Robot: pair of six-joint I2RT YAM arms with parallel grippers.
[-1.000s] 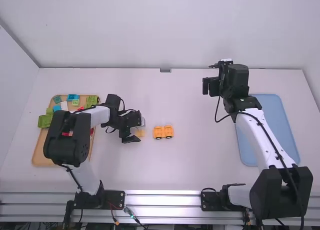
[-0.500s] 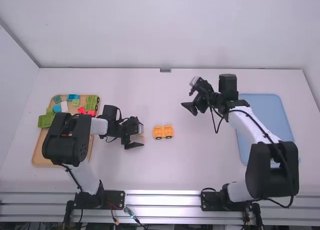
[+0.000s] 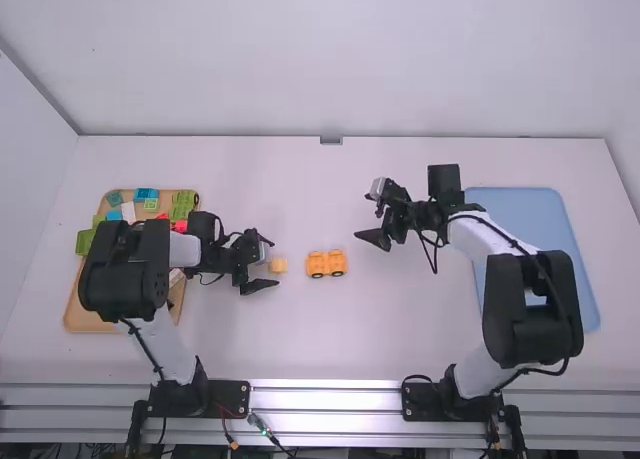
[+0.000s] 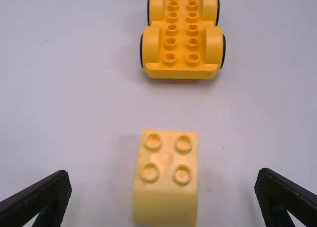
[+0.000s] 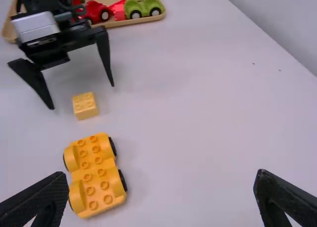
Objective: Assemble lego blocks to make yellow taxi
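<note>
Separately, a yellow block [image 3: 278,265] and wheeled base [image 3: 326,264] are flanked by the left gripper [image 3: 272,263] and right gripper [image 3: 372,219], both spread wide.

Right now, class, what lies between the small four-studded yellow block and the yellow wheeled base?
Only bare table: the left wrist view shows an open gap between the block and the wheeled base, so they don't touch.
</note>
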